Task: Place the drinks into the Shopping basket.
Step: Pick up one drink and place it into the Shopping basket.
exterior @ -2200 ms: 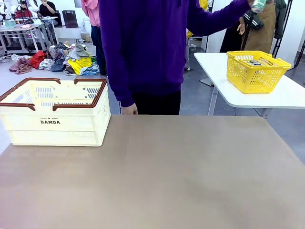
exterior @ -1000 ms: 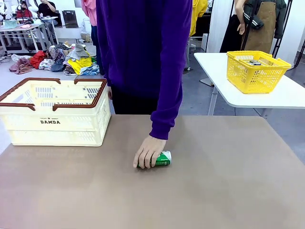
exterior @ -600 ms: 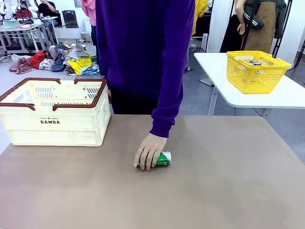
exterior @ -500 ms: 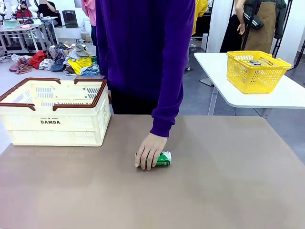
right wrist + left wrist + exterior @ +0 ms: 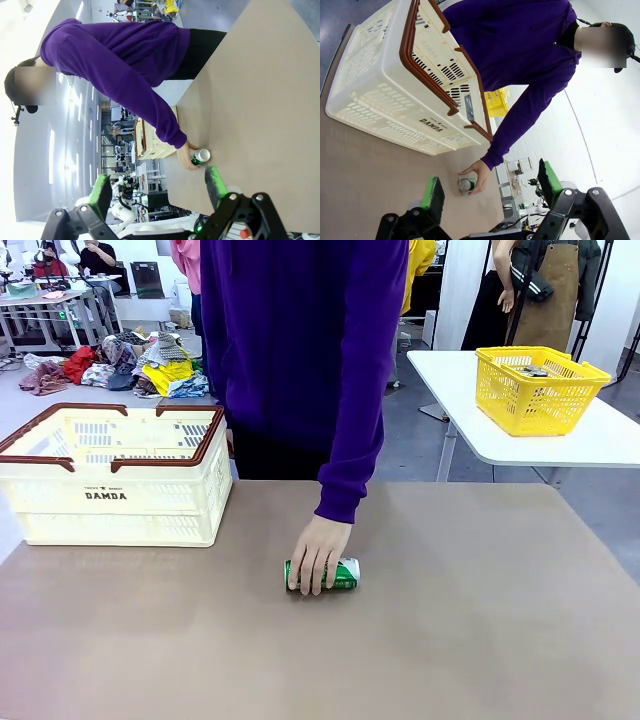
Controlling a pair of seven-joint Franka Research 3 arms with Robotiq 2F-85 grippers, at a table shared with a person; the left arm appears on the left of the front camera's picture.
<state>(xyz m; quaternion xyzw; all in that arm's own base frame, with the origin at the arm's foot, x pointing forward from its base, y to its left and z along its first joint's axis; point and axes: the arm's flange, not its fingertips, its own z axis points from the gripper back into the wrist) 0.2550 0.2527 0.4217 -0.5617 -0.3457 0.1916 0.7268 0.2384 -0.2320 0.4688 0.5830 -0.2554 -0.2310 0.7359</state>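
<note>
Tan bench (image 5: pixel 450 640) with a person (image 5: pixel 290 340) in purple leaning over from the far side. The cream Shopping basket (image 5: pixel 115 475) sits on its far left. The left gripper (image 5: pixel 490 189) and right gripper (image 5: pixel 159 187) both hang wide open, holding nothing. The person's hand (image 5: pixel 315 553) rests on a green can (image 5: pixel 345 573) lying on its side mid-bench, well right of the basket.

Grey floor (image 5: pixel 408 445), white side table (image 5: pixel 560 448), heap of clothes (image 5: pixel 150 365) on floor, white wall (image 5: pixel 622 310)
</note>
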